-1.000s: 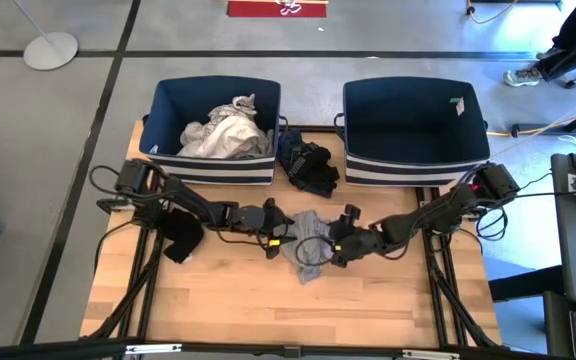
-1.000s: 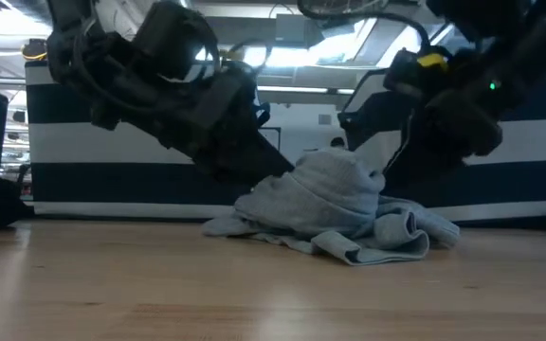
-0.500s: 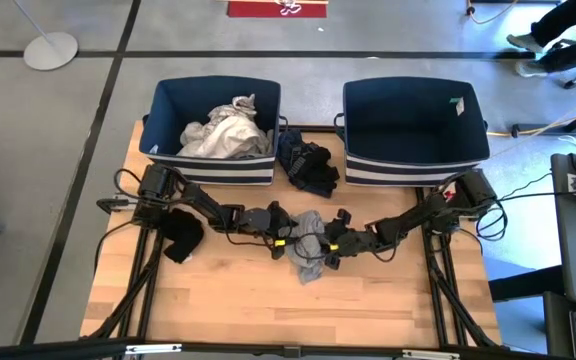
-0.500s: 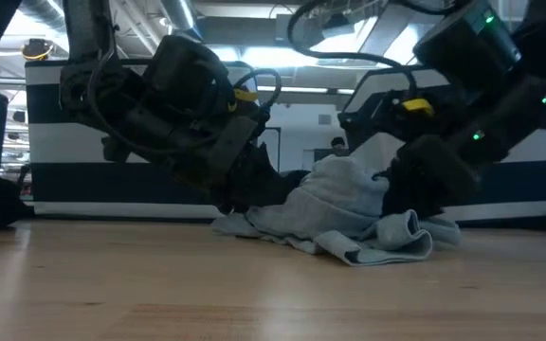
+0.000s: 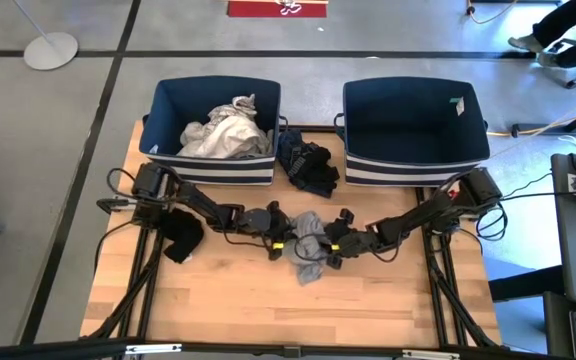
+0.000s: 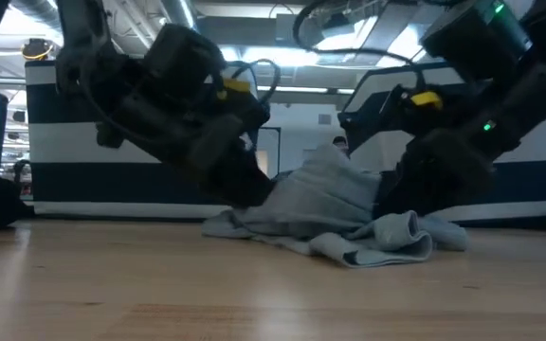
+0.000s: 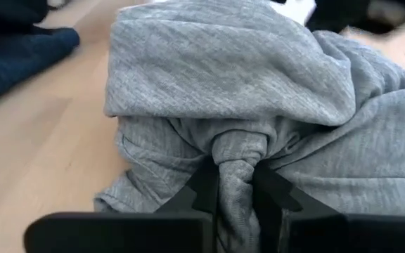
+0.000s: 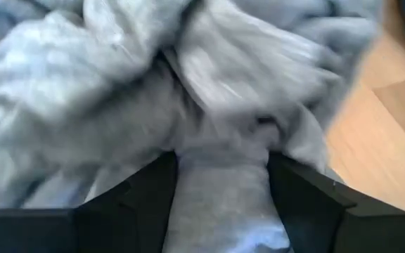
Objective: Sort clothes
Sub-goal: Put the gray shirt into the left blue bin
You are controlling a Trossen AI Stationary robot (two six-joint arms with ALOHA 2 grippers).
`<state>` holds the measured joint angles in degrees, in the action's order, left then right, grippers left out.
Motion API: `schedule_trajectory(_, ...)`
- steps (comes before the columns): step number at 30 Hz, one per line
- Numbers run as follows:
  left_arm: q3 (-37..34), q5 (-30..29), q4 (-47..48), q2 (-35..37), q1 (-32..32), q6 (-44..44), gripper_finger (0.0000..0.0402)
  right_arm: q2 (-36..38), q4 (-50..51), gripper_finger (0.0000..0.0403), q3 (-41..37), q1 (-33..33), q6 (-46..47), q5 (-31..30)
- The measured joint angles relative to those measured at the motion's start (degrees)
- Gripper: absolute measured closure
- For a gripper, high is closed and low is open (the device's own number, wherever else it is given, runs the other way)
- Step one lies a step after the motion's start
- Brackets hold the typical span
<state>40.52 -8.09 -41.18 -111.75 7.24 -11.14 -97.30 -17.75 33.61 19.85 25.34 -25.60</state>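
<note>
holding pale clothes [image 5: 224,128], left bin [image 5: 168,105]; left gripper pinches grey garment [image 5: 308,245].

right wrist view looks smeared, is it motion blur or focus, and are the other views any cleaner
Right wrist view: the grey garment is streaked, which suggests motion blur, though focus cannot be ruled out. Left wrist view: crisp knit on the fold pinched by the left gripper, background soft. Low view: bright ceiling lights behind leave both arms as dark silhouettes. High view: evenly lit, sharp.
</note>
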Motion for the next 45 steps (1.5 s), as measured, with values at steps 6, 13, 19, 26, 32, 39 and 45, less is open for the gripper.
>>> schedule_trajectory(6,-0.23,-2.19,10.12,10.09,1.24,3.35,0.0363,3.22,3.98,0.0178,0.00,2.16,0.42,-3.76)
schedule_trajectory(13,-0.12,-3.83,16.82,24.78,1.84,7.42,0.0364,3.40,5.04,0.0178,0.02,2.26,1.45,-4.97)
schedule_trajectory(19,0.01,-6.15,20.33,36.56,1.75,11.57,0.0362,3.41,5.19,0.0178,0.04,2.26,1.42,-5.30)
schedule_trajectory(26,0.46,-6.94,18.86,47.20,-0.57,17.01,0.0362,3.43,4.28,0.0178,0.04,2.26,1.66,-5.28)
schedule_trajectory(32,4.06,-7.29,19.67,53.48,-2.76,21.85,0.0362,3.43,3.88,0.0178,0.06,2.26,2.93,-5.30)
schedule_trajectory(39,11.41,-7.18,19.66,55.59,-4.53,28.60,0.0360,3.43,3.46,0.0178,0.06,2.26,2.93,-5.37)
schedule_trajectory(45,18.42,-7.16,19.65,55.57,-7.57,36.08,0.0363,3.43,3.04,0.0178,0.06,2.26,2.98,-5.35)
